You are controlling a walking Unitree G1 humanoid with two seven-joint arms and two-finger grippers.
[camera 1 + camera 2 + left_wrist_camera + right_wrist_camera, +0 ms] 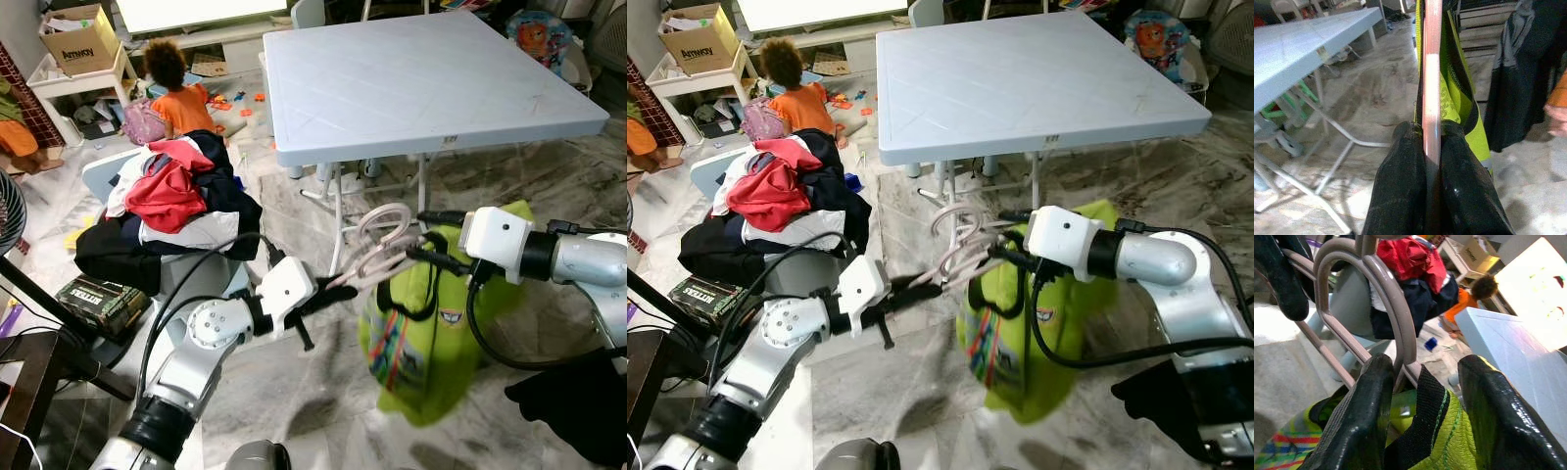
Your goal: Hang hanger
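Left claw (328,287): your two black fingers are pinched tight on the pink hanger (377,245); the left wrist view shows its bar squeezed between both pads.
Right claw (1004,257): its fingers stand apart, the black-edged neckline of the lime-green garment (1034,323) and a hanger bar lying between them; you cannot tell from these views whether it presses on either.
Hanger: one, held in the air between your two claws, in front of the bench (421,78) and over the marble floor (323,392); its looped top rises towards the bench legs.
Garment: one, hanging down from the hanger below the right claw.
Bench: one, pale blue, folding legs.
Laundry heap (171,201): one pile, red, white and dark clothes, on your left.
People (176,93): two, one in an orange top, seated on the floor beyond the heap, the other in orange bottoms at the far left edge.
Cardboard box (80,41): one, on a white shelf.
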